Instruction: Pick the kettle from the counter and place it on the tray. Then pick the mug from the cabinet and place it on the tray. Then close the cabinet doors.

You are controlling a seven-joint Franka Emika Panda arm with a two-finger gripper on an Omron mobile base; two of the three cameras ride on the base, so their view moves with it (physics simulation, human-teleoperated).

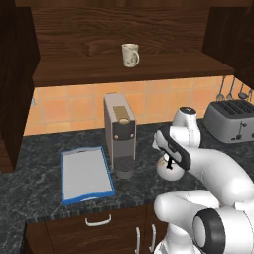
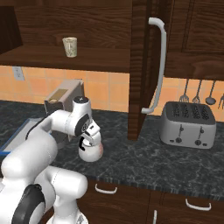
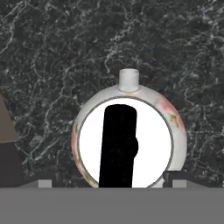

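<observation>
Left base view: tray (image 1: 85, 174) empty, mug (image 1: 130, 54) shelved.

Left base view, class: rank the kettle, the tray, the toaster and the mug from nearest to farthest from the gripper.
1. Kettle: directly beneath the gripper, on the counter.
2. Tray: to the left, past the coffee machine. The toaster, back right, looks about as far; too close to call.
3. Mug: high on the cabinet shelf, farthest.
</observation>
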